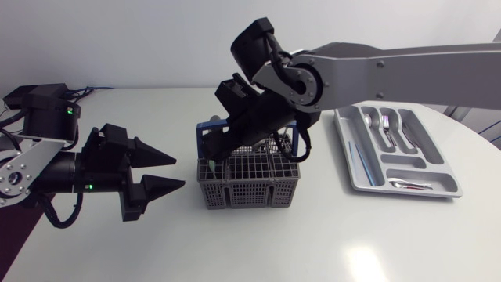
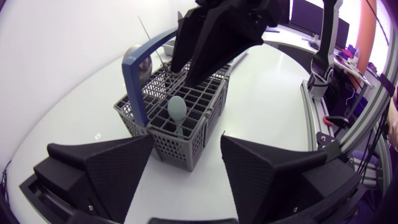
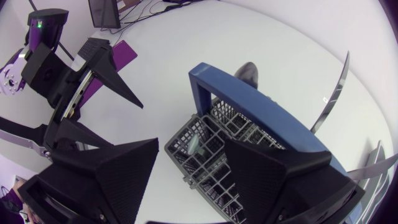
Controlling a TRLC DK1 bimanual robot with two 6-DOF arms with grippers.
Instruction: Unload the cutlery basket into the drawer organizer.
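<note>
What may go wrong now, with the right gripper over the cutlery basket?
1. The right gripper, open, is close beside the blue handle; it might catch it and tip the cutlery basket.
2. The left gripper hangs open, apart from the basket, so nothing steadies it if the spoon jams.

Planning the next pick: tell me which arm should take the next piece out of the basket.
Right, likely. The right claw hangs open over the cutlery basket, a spoon just ahead, and the drawer organizer lies on that arm's side. The left claw is open beside the basket, across from the organizer.
</note>
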